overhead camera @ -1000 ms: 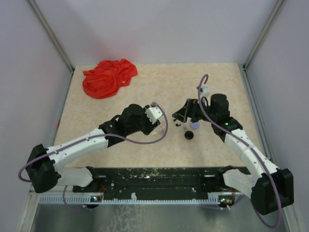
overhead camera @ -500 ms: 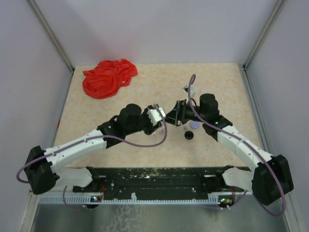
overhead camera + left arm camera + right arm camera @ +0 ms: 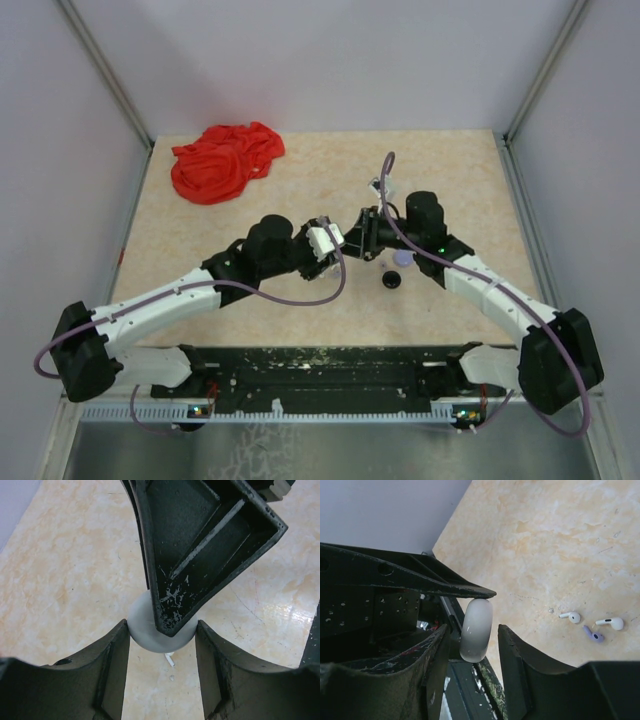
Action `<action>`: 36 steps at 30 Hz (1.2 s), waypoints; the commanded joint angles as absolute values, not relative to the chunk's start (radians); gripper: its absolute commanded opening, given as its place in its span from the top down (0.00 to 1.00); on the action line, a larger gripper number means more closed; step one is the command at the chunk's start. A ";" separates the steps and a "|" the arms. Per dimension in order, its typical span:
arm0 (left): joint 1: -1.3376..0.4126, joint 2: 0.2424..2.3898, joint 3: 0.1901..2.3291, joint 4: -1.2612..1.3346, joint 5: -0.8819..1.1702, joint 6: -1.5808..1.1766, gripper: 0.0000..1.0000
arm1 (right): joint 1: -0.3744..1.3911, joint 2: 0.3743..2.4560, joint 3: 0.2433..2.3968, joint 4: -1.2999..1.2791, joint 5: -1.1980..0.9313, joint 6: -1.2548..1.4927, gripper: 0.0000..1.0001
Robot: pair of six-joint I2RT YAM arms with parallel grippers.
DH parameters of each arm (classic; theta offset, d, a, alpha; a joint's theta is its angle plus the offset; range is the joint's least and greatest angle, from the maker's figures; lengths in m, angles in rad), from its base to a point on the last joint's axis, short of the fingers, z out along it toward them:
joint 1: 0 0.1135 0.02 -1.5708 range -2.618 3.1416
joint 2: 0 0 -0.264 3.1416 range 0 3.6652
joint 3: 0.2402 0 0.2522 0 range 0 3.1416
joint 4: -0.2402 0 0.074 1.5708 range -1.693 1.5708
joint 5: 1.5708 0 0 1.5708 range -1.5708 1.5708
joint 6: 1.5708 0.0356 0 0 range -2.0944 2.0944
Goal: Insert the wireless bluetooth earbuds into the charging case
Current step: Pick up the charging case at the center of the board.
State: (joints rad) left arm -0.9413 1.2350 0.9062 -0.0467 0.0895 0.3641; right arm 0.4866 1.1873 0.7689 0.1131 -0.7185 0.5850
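My left gripper (image 3: 162, 630) is shut on a white round charging case (image 3: 141, 630), which it holds edge to edge above the table. My right gripper (image 3: 472, 628) is open with its fingers either side of the same case (image 3: 476, 625), small gaps showing on both faces. In the top view the two grippers meet, left gripper (image 3: 335, 244) against right gripper (image 3: 358, 238). Two white earbuds (image 3: 570, 616) (image 3: 610, 623) and a lavender earbud (image 3: 593, 635) lie on the table. A white earbud stem (image 3: 171, 659) shows under the case.
A lavender round case (image 3: 403, 258) and a black round case (image 3: 391, 280) lie just right of the grippers. A red cloth (image 3: 225, 160) is bunched at the far left. Frame posts and walls enclose the table (image 3: 300, 180).
My right gripper has moved left to meet the left gripper, its fingers now around the white case. My left gripper shifted slightly right with the case.
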 commanded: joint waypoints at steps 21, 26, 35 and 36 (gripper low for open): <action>-0.807 1.020 0.768 0.073 0.322 0.158 0.10 | 0.505 1.134 0.845 0.204 -0.748 0.521 0.89; -0.627 0.966 0.698 0.228 0.620 -0.028 0.09 | 0.505 1.112 0.833 0.267 -0.768 0.522 0.89; -0.502 1.031 0.634 0.562 0.876 -0.349 0.14 | 0.505 1.095 0.781 0.457 -0.847 0.549 0.90; -0.502 1.040 0.636 0.579 0.877 -0.367 0.15 | 0.506 1.097 0.778 0.477 -0.859 0.555 0.90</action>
State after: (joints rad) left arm -0.5076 1.0096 0.6361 0.3965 0.7467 -0.2081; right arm 0.4953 1.1297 0.7837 0.3084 -0.7967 0.5446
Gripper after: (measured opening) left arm 0.869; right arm 0.266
